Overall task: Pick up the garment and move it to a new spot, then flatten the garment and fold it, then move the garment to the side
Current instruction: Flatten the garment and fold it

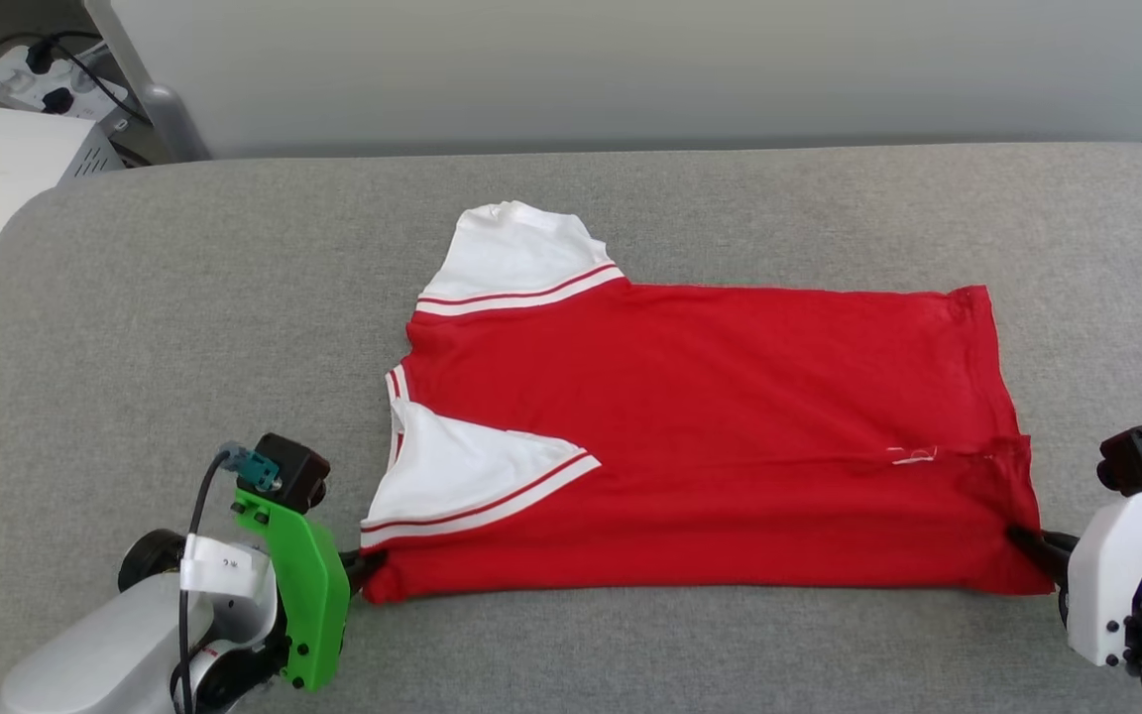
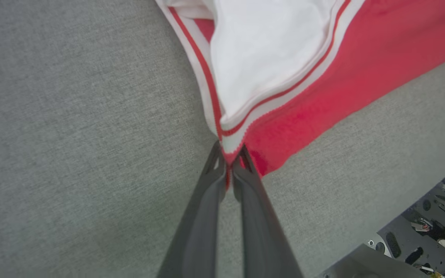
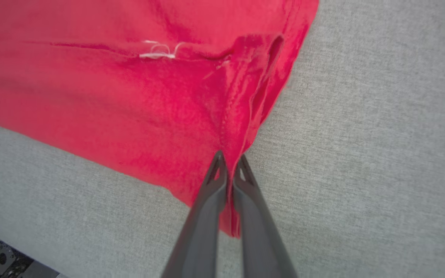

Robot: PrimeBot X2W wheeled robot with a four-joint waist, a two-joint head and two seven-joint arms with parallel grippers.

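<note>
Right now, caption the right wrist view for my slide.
Right gripper shut on a corner of the red garment, over the grey fabric surface.

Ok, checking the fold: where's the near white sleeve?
In the head view, the near white sleeve lies folded onto the garment's red body at its left end, just beside the left hand.

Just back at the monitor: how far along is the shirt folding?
Done: the shirt lies flat on the grey surface, near sleeve folded onto its body. In hand: left claw and right claw are shut on its two near corners. To do: far sleeve sticks out unfolded; the folds and the move aside remain.
</note>
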